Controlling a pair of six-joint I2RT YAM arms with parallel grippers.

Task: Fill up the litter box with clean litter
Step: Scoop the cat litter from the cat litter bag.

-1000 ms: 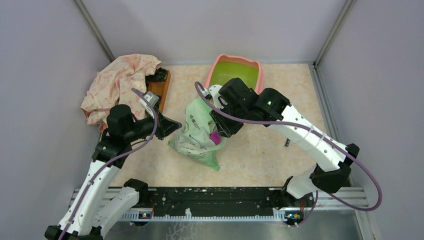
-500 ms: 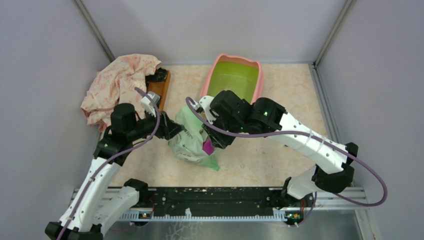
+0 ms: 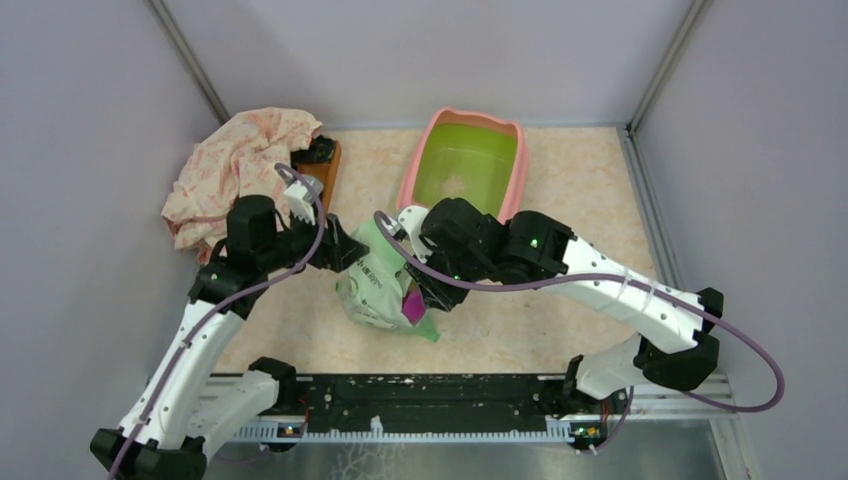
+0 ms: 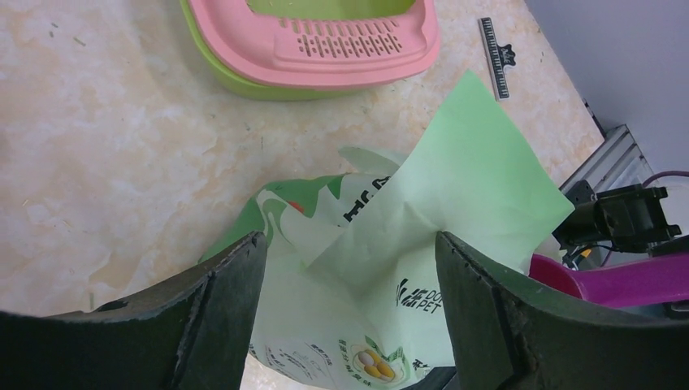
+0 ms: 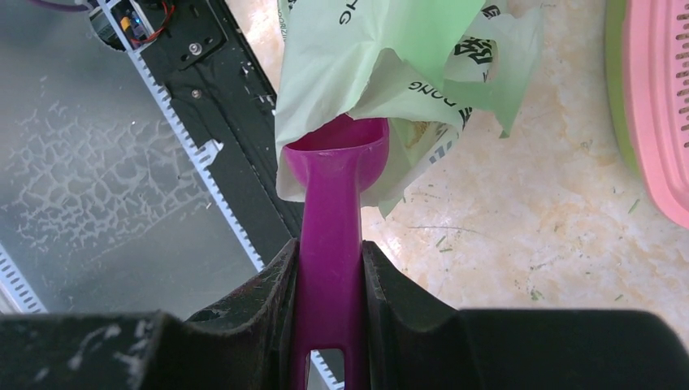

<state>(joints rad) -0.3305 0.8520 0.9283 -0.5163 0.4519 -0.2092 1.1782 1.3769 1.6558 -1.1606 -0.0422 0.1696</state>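
Our left gripper [image 4: 345,244] stood with its jaws wide, one finger on each side of the light green bag [image 4: 471,162], whose upper flap rose between them; we could not tell whether either finger touched the paper. From above, this gripper [image 3: 345,250] sat at the bag's [image 3: 375,285] left side, near the middle of the tabletop [image 3: 560,200]. Our right gripper [image 5: 329,284] was clamped on the handle of the magenta scoop [image 5: 329,203], and the scoop's bowl was pushed into the bag's [image 5: 390,49] open mouth, partly covered by the paper. The litter box [image 3: 415,160] stood at the far edge of the tabletop, about midway along it and apart from the bag. In the left wrist view its slotted pink ledge [image 4: 349,49] faced the bag. A small pale patch [image 3: 457,186] lay on its lime-green floor, too small for us to tell whether it was clean litter. A flowered cloth [image 3: 240,165] was heaped in the far left corner, partly over a brown board [image 3: 322,172]. A small black ruler [image 4: 493,45] lay on the tabletop well apart from the litter box, nearer the front and to the right.
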